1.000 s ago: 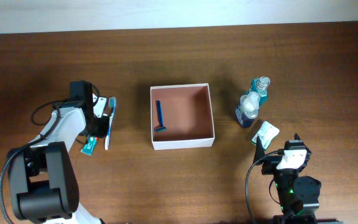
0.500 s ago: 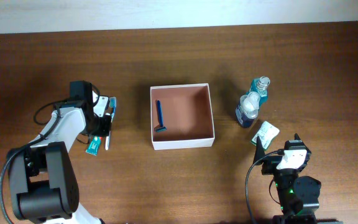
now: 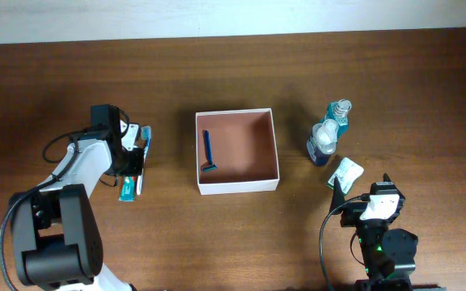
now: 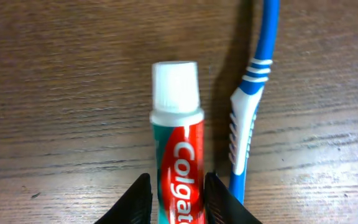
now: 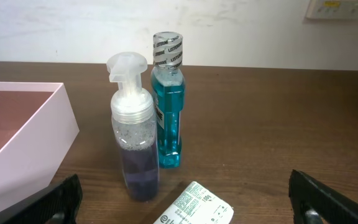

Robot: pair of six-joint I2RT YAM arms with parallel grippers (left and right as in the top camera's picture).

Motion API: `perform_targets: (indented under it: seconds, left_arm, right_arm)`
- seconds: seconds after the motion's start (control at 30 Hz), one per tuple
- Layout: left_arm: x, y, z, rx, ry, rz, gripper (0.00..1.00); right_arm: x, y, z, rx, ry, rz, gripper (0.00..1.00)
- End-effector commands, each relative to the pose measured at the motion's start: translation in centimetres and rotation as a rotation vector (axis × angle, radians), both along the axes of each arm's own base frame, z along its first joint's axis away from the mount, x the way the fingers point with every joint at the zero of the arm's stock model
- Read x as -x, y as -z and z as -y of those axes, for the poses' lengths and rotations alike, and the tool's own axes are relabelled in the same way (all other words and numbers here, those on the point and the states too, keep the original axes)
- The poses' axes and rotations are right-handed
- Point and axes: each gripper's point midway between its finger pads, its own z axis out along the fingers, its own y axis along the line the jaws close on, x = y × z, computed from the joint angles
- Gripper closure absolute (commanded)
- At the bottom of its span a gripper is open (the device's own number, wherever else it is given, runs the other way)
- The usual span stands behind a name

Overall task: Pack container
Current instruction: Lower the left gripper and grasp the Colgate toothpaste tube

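**Toothpaste between the fingers, container off to the right**

The left gripper is opening around the toothpaste, whose long axis runs along the fingers. The toothbrush lies just beside it. The container sits mid-table to that gripper's right and holds a razor. The right gripper is spread apart and empty.

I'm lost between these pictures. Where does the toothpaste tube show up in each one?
Overhead: the toothpaste tube lies left of the container, at the tip of the left pincer.
Left wrist: bottom centre, white cap pointing up, between the pincer's fingers.
Right wrist: not in it.
Shared landmark: the blue toothbrush, just right of the tube in the overhead and left wrist views.
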Motion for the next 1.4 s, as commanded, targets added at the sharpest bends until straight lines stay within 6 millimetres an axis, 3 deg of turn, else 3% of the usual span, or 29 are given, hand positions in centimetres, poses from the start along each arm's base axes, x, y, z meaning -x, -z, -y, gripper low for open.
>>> perform_targets:
  seconds: [0.0,0.1,0.27,0.33,0.43,0.73,1.13,1.23,1.37]
  left_arm:
    - [0.1,0.3,-0.6,-0.010,-0.078,-0.004,0.71]
    - [0.3,0.3,-0.6,-0.010,-0.077,-0.009,0.48]
    - [0.6,0.4,-0.5,-0.008,-0.077,-0.025,0.48]
    - [0.6,0.4,-0.5,-0.009,-0.077,-0.025,0.50]
    - [0.7,0.4,-0.5,-0.008,-0.077,-0.028,0.61]
    - [2.0,0.6,-0.4,-0.006,-0.077,-0.083,0.63]
    - [1.6,0.6,-0.4,-0.006,-0.077,-0.064,0.63]
    - [1.5,0.5,-0.4,-0.007,-0.077,-0.060,0.75]
    - [1.3,0.5,-0.4,-0.007,-0.076,-0.054,0.75]
  right_arm:
    - [0.0,0.4,0.1,0.003,0.008,-0.011,0.02]
    - [0.0,0.4,0.1,0.003,0.008,-0.011,0.02]
    - [0.0,0.4,0.1,0.003,0.008,-0.011,0.02]
    - [0.0,0.4,0.1,0.003,0.008,-0.011,0.02]
    - [0.0,0.4,0.1,0.003,0.008,-0.011,0.02]
    - [0.0,0.4,0.1,0.003,0.008,-0.011,0.02]
    - [0.0,0.4,0.1,0.003,0.008,-0.011,0.02]
    - [0.0,0.4,0.1,0.003,0.008,-0.011,0.02]
    - [0.0,0.4,0.1,0.003,0.008,-0.011,0.02]
